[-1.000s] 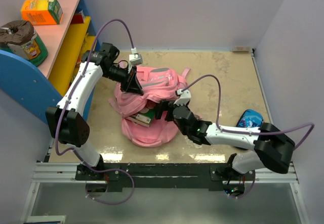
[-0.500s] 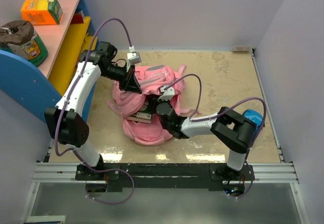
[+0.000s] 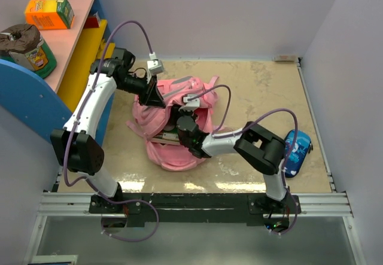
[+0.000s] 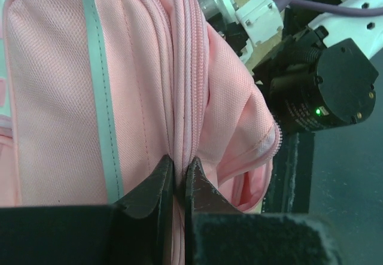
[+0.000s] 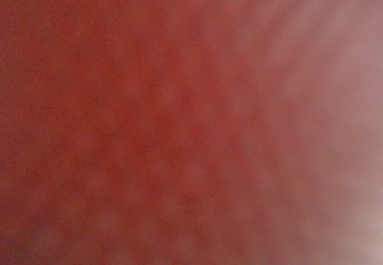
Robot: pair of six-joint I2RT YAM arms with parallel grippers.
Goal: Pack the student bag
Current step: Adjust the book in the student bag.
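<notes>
On my overhead feed a shelf [image 3: 70,23] stands along the left wall, with a pink top, a blue side panel and a yellow board lower down. On its top I see an orange box [image 3: 49,12] at the far end. Nearer to me is a round jar [image 3: 24,46] with a dark lid and a green band, and the two stand apart. The table [image 3: 263,91] is beige, marbled and glossy. A blue pouch [image 3: 297,148] lies on it near the right edge. I can make out a small pale thing [image 3: 286,58] in the far right corner, but not what it is. Pale lilac walls close in three sides.
</notes>
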